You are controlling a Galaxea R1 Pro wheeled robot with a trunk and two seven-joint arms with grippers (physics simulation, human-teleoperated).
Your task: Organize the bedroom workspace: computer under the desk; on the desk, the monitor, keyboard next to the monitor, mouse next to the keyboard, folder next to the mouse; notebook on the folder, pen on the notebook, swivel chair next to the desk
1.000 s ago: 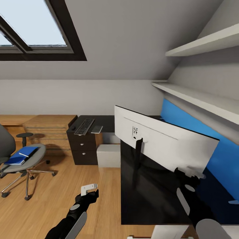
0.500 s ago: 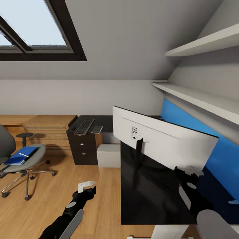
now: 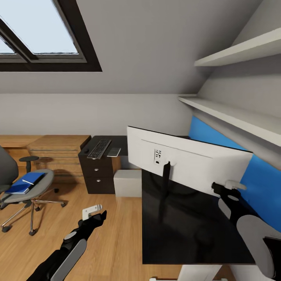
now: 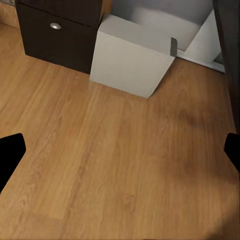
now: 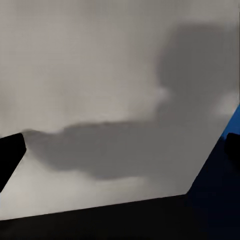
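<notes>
Monitor (image 3: 187, 166), wide with a pale grey back and thin black stand, is standing on the long black-topped desk (image 3: 183, 230), back facing us, blue wall panel (image 3: 261, 187) behind it. Right gripper (image 3: 229, 186) sits just beside its lower right corner, and in the right wrist view that grey back (image 5: 100, 100) is really close, fingers spread wide with nothing between them. Left gripper (image 3: 92, 210) hangs over the oak plank floor (image 3: 113, 242), fingers also wide apart and empty. Light grey boxy computer tower (image 3: 128, 182) sits on the floor beside the dark drawers (image 3: 97, 173). Slim keyboard (image 3: 99, 148) lies on the far desk section. Bright blue folder (image 3: 24, 183) is on the grey swivel chair (image 3: 23, 187), well apart from the desk.
</notes>
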